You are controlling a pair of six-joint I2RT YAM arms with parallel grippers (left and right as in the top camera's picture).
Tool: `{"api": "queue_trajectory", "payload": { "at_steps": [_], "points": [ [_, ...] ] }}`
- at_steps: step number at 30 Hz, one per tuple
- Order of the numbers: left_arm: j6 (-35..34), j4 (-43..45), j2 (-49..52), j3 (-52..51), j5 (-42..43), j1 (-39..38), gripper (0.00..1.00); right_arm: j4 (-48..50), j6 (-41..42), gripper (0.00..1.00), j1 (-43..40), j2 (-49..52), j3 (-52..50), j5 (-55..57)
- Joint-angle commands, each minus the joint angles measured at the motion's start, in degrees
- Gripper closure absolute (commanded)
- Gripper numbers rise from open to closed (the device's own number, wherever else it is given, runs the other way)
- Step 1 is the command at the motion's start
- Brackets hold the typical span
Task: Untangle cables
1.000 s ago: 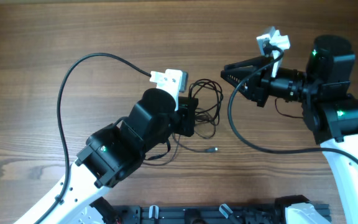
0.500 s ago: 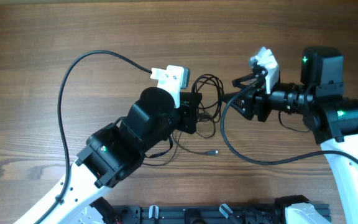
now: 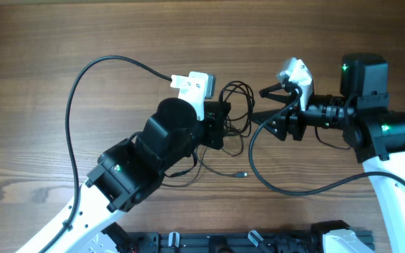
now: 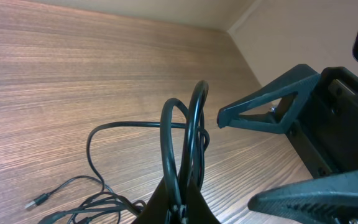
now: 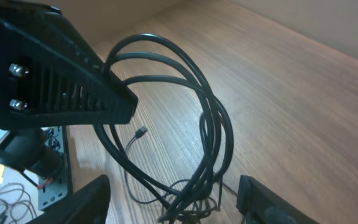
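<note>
cables (image 3: 235, 116): one tangle mid-table, loops standing upright, tails hanging in the air; cords too interlaced to count
plug end (image 3: 239, 173): one in view, hanging loose
left gripper (image 4: 178, 206): pinched tight on the tangle's base
right gripper (image 3: 260, 105): fingers wide, holding nothing
relation: loops lie just left of the right fingertips, apart, facing their gap
grippers: two

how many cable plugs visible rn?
1: a plug hanging in the air, below the cables in the overhead view. Others may be hidden in the tangle.
</note>
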Motion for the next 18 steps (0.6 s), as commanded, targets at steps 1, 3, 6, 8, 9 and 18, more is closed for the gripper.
{"api": "queue_trajectory", "payload": {
  "at_steps": [1, 3, 6, 8, 9, 18],
  "points": [
    [-0.61, 1.20, 0.44, -0.20, 2.78, 0.20, 0.96, -0.04, -4.44, 0.29, -0.11, 1.62, 0.81, -4.50],
    [-0.59, 1.62, 0.55, -0.20, 3.17, 0.20, 0.96, -0.04, -5.27, 0.31, -0.11, 3.08, 0.81, -8.09],
    [-0.61, 1.81, 1.27, -0.20, 3.19, 0.20, 0.96, -0.20, -8.17, 0.38, -0.11, 4.50, 0.09, -13.20],
    [-0.85, 1.81, 1.84, -0.20, 3.21, 0.20, 0.96, -0.22, -8.37, 0.42, -0.11, 5.09, -0.81, -13.31],
    [-1.55, 1.86, 1.84, -0.20, 3.19, 0.20, 0.96, -0.31, -8.33, 0.42, -0.11, 5.20, -1.09, -13.29],
    [-2.32, 6.71, 1.81, -0.20, 5.81, 0.20, 0.96, -0.66, -5.49, 0.43, -0.11, 5.42, -1.29, -5.46]
  ]
}}
